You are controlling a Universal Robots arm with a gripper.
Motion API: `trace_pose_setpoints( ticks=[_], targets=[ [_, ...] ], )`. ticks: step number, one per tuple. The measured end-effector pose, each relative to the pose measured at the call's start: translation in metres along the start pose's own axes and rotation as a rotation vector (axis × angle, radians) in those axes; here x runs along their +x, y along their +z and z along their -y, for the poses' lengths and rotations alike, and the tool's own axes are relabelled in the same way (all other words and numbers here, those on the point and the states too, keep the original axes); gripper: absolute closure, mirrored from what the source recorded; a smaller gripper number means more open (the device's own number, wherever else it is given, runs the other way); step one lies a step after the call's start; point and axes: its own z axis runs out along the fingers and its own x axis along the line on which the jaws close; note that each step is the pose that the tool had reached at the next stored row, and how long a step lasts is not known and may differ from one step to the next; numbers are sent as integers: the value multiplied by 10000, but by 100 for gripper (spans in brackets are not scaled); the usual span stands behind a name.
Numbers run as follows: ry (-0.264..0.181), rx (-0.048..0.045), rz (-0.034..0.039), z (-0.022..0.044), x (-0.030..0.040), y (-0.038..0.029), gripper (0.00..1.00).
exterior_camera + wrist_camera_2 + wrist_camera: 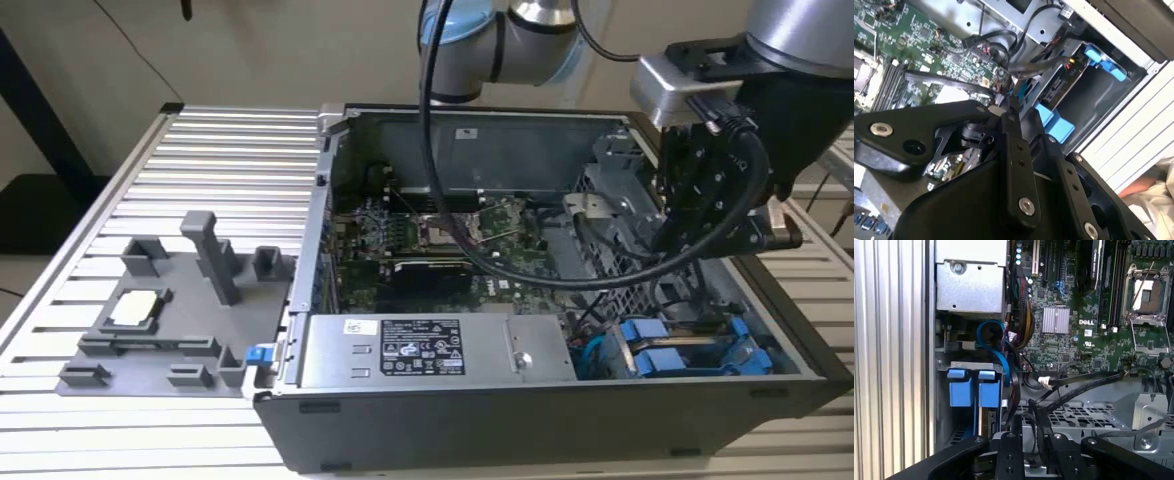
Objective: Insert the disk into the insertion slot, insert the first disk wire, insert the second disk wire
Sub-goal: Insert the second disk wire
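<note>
Claw (1031,427) is hanging near the insertion slot (970,366); its grip is part open. We're reading the disk (960,390) as seated there, with the black wire (1079,382) beside the slot lying unplugged.

Exterior view looks steeply down on the open computer case (534,425); both wrist views ride close above, sharing motherboard (1074,352) (929,35) and insertion slot (969,366) (1094,100)

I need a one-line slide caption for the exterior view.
The arm's tool hangs above the open computer case, near the blue tabs.
</note>
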Motion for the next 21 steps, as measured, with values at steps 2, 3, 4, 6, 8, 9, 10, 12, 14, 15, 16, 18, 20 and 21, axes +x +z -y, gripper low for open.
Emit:
trace_pose_setpoints(
  ticks=[2, 3, 4, 6, 8, 9, 10, 12, 14, 15, 16, 18, 20, 21],
  targets=[
    [-157, -1, 6, -11, -2, 12, 73],
    [-222, 3, 9, -19, -3, 22, 73],
    [-260, 28, 9, -31, -4, 32, 73],
    [-277, 126, 5, -59, -6, 57, 73],
    [-283, 210, -2, -72, -8, 86, 73],
    [-286, 247, -5, -75, -10, 100, 73],
    [-289, 281, -5, -77, -13, 113, 73],
    [-292, 322, 7, -78, -21, 126, 73],
    [-289, 333, 28, -88, -34, 130, 73],
    [-290, 335, 36, -98, -37, 130, 73],
    [-289, 335, 47, -111, -38, 129, 73],
    [-286, 337, 78, -138, -41, 128, 73],
    [-284, 341, 118, -154, -42, 127, 73],
    [-284, 351, 128, -160, -45, 127, 73]
  ],
)
